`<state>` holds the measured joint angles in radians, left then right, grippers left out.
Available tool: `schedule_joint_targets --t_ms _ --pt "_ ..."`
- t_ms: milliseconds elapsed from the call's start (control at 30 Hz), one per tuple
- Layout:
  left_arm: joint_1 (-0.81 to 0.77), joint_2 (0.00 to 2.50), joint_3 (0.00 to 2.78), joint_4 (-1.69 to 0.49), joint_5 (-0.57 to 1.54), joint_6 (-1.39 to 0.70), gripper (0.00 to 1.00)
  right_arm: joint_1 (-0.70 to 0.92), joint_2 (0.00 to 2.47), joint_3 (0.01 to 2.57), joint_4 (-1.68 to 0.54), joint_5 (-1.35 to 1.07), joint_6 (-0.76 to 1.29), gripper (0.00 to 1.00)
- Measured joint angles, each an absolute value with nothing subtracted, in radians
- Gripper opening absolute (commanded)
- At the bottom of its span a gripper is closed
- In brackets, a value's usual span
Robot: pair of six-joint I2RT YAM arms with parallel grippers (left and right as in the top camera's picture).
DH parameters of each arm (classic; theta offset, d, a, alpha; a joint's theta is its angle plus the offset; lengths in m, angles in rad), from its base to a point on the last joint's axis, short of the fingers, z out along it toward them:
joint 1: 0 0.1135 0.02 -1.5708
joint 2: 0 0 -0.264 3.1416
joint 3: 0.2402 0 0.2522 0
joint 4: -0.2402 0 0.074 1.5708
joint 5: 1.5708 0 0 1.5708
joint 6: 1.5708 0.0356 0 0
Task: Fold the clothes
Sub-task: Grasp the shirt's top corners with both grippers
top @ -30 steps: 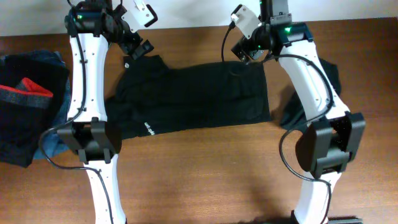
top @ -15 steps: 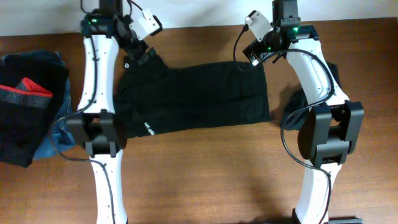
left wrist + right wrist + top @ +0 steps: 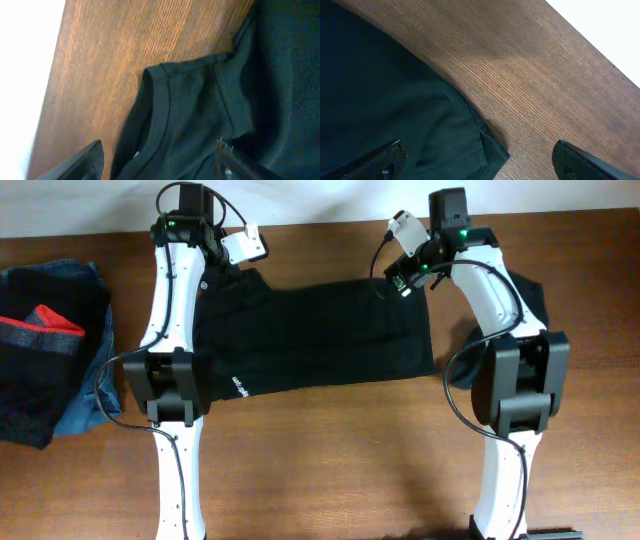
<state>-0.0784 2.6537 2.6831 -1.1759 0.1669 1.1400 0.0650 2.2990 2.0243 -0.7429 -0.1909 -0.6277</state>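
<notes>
Wood table (image 3: 330, 455) w/ black shirt (image 3: 320, 340) spread out.

No legible text, number or brand in any of my three views.

- Overhead: black shirt (image 3: 320, 330) carries small white mark (image 3: 238, 387) at about 7 o'clock on the garment, near the lower edge. Looks like a short printed line or logo. Too small to read, cannot tell letters from a symbol.
- Overhead: second white mark (image 3: 206, 280) at about 10 o'clock on the shirt, by the collar end. A mere speck, unreadable.
- My wrist views: shirt fabric plain, no print to read.
</notes>
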Motion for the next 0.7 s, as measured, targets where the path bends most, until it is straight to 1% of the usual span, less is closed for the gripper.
schedule_joint_targets --t_ms 367,400,500,633,667,700 --pt "-0.078 2.678 2.683 -1.143 0.136 1.198 0.70 0.065 2.333 2.024 -0.721 -0.209 -0.628 0.98" --pt "-0.078 2.692 2.683 -1.143 0.136 1.198 0.66 0.065 2.341 2.024 -0.722 -0.209 -0.628 0.98" --pt "-0.078 2.737 2.683 -1.143 0.132 1.205 0.61 0.065 2.358 2.024 -0.721 -0.209 -0.625 0.98" --pt "-0.077 2.760 2.682 -1.139 0.124 1.209 0.59 0.065 2.381 2.024 -0.721 -0.210 -0.614 0.98" --pt "-0.077 2.761 2.683 -1.135 0.122 1.209 0.50 0.065 2.389 2.024 -0.721 -0.212 -0.608 0.98" --pt "-0.077 2.761 2.682 -1.132 0.121 1.209 0.17 0.065 2.394 2.024 -0.722 -0.213 -0.606 0.98"
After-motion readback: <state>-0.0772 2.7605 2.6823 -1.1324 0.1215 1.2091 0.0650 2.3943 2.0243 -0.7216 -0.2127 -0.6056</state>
